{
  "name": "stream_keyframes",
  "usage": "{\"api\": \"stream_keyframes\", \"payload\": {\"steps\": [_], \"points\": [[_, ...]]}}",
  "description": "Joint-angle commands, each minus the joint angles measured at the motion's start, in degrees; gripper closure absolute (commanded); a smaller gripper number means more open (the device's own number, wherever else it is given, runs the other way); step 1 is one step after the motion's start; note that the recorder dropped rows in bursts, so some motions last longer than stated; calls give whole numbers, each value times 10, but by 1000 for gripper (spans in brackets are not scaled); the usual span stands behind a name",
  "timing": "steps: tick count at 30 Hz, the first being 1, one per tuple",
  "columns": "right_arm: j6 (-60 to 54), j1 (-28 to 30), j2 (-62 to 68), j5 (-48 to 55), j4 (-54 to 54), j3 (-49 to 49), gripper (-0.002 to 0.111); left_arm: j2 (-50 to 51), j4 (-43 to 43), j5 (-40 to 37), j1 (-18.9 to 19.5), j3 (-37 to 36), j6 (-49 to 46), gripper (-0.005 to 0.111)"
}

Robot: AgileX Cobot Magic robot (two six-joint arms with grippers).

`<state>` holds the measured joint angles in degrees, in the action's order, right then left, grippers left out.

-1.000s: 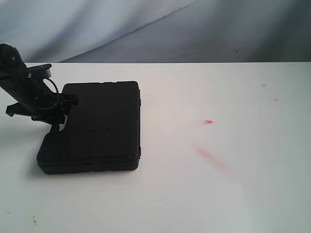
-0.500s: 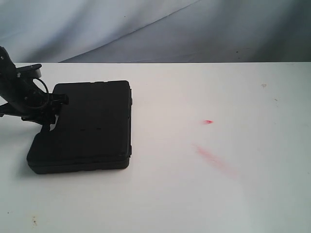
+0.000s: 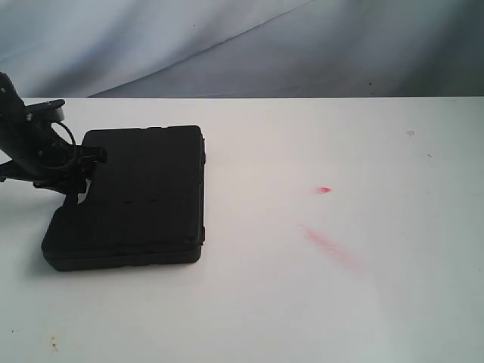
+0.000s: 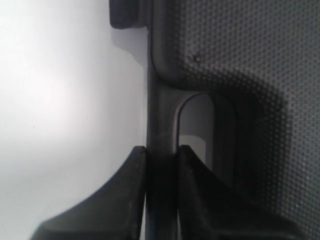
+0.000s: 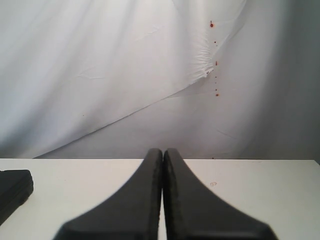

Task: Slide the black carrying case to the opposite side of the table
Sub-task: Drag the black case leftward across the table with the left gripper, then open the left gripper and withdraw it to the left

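The black case (image 3: 132,200) lies flat on the white table (image 3: 318,302) at the left side. My left gripper (image 3: 85,175) stands at the case's left edge, by the cut-out handle. In the left wrist view the left gripper (image 4: 161,152) is shut on the handle bar (image 4: 161,120) of the case (image 4: 245,65), one finger outside the bar and one in the cut-out. My right gripper (image 5: 163,152) is out of the exterior view; its wrist view shows its fingers pressed together with nothing between them, above the table, and a corner of the case (image 5: 12,192) far off.
A red smear (image 3: 331,248) and a small red dot (image 3: 324,190) mark the table (image 5: 260,185) right of the case. A grey-white cloth backdrop (image 3: 242,45) hangs behind the far edge. The left arm (image 3: 26,140) rises at the left border.
From one second ago to half a second ago the case and the left gripper slid leftward together. Over the last half second nothing has visibly moved.
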<state>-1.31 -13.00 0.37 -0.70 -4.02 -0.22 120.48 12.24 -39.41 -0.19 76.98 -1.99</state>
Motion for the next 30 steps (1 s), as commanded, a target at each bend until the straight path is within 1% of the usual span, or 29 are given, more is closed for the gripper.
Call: {"api": "stream_keyframes", "payload": {"steps": [1, 5, 7, 8, 10, 18, 26, 30], "points": [[-2, 4, -4, 1, 9, 2, 108, 10, -38, -13, 9, -8, -2, 87], [-2, 4, -4, 1, 9, 2, 108, 8, -38, -13, 9, -4, -2, 62], [-2, 4, -4, 1, 9, 2, 108, 8, -38, -13, 9, -4, -2, 51], [-2, 4, -4, 1, 9, 2, 108, 8, -38, -13, 9, -4, -2, 47], [-2, 4, -4, 1, 9, 2, 108, 8, -38, -13, 9, -4, -2, 43], [-2, 4, -4, 1, 9, 2, 108, 1, -38, -18, 9, -4, -11, 43], [-2, 4, -4, 1, 9, 2, 108, -55, -38, -16, 9, -4, -14, 43], [-2, 4, -4, 1, 9, 2, 108, -84, -38, -29, 9, -4, -14, 43]]}}
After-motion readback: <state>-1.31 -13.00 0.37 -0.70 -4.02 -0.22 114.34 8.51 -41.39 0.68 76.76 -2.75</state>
